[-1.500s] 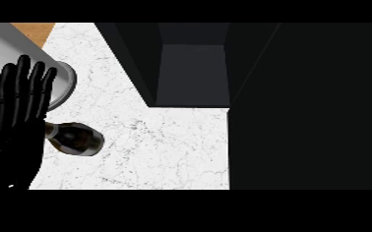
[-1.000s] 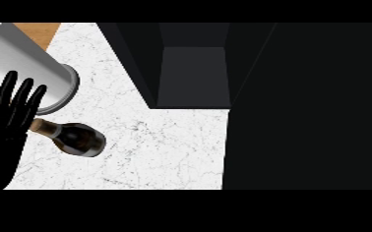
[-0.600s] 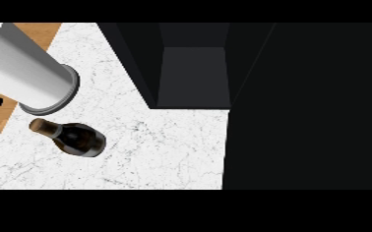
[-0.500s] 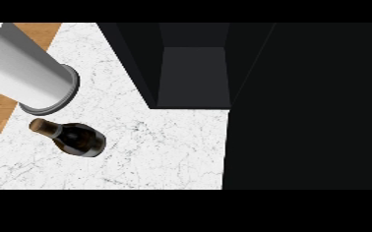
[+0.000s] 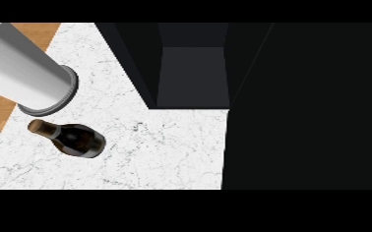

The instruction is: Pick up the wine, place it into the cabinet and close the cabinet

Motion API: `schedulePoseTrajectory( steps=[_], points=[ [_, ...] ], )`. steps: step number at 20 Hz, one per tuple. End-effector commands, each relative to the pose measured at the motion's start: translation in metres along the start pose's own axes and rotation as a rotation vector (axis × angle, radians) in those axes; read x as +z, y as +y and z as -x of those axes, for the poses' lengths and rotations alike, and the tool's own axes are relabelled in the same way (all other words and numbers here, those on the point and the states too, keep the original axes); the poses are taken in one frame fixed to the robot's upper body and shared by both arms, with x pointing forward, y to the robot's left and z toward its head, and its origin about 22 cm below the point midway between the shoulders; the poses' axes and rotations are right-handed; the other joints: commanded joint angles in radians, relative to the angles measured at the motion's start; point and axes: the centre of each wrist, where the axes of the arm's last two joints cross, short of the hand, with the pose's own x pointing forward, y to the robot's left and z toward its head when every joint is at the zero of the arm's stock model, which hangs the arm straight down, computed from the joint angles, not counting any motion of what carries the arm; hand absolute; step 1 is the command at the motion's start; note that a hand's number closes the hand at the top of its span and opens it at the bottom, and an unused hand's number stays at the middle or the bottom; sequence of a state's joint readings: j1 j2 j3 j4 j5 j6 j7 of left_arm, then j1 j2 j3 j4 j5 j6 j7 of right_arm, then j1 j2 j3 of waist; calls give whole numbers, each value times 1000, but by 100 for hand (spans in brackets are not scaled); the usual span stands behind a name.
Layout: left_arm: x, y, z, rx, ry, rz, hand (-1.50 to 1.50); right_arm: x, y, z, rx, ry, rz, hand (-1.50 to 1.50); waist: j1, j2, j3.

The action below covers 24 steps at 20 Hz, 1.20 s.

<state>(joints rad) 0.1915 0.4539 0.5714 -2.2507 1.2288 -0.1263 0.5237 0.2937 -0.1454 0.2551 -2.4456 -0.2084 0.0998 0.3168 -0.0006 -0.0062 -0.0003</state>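
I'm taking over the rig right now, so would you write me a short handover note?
Hands: neither hand shows in the head view.
Things: the wine bottle stands on the white counter, untouched, just below the grey cylinder at upper left. The cabinet is open, its inside dark.
Done: nothing.
Left: grasp the wine, place it in the cabinet, close the cabinet.

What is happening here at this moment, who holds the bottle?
Nobody holds it. The wine bottle stands on the white counter, untouched. A grey cylinder shows at the upper left, above the bottle, but no hand is in view. The dark cabinet is open and nothing shows inside it, so the wine is not yet picked up.
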Motion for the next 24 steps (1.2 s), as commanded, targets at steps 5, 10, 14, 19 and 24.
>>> schedulePoseTrajectory(
  steps=[5,10,14,19,24],
  points=[
    [18,-5,-29,13,-12,-33,-150,24,5,-50,4,-56,-17,-150,4,1,0],
    [2,1,-30,-7,-31,-70,-150,26,18,-59,7,-80,-29,-150,-17,3,0],
    [17,4,-48,-22,-43,-96,-150,34,23,-64,-13,-82,2,-150,-11,-3,0],
    [24,19,-25,-23,-70,-104,-150,37,20,-65,-2,-79,-19,-150,-14,0,0],
    [3,32,-17,-94,-50,-193,-150,23,15,-56,-9,-101,-3,-150,-20,7,0]
  ],
)
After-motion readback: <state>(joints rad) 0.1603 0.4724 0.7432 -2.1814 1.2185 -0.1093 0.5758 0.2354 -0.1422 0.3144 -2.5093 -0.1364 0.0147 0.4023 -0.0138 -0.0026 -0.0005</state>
